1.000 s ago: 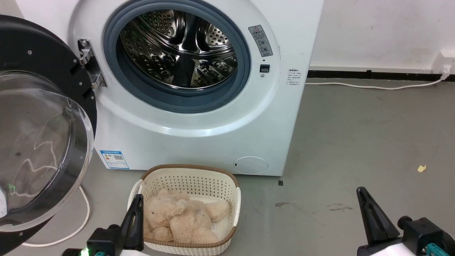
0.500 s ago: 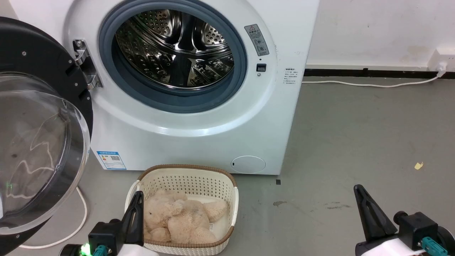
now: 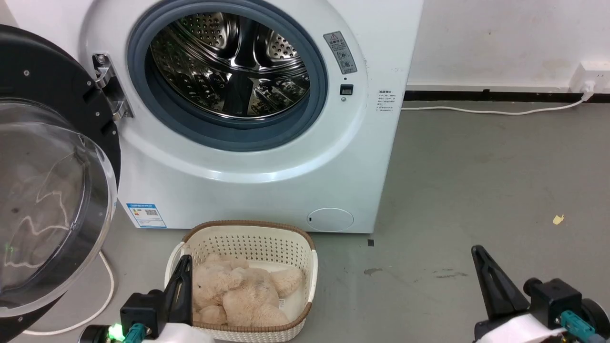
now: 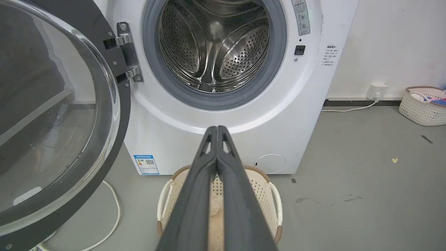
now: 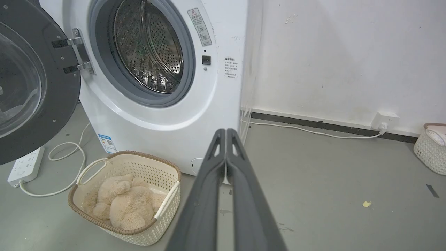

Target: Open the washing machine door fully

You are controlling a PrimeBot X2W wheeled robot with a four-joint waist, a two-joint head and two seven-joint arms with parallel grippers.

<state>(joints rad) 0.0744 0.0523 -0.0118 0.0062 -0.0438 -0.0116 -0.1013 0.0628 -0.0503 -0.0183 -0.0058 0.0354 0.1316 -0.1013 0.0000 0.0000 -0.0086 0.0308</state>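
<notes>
Washing machine door stands swung wide on its steel hinge at the left side of the washing machine. Its black disc is turned outward and the clear glass bowl bulges toward the camera. The drum mouth is uncovered: a grey rubber gasket rings the perforated steel drum. Low on the white front sit a blue label and a small round flap.

On the grey floor just in front of the machine is a cream perforated basket with a beige teddy bear lying in it.

The left gripper has its two dark fingers pressed together on nothing. In the head view it sits low at the left, by the basket's near-left corner and apart from the door. The right gripper is likewise closed and empty, low at the right over bare floor, well apart from the machine.

A white cable runs along the wall to a socket, and a power strip lies on the floor below the open door.
</notes>
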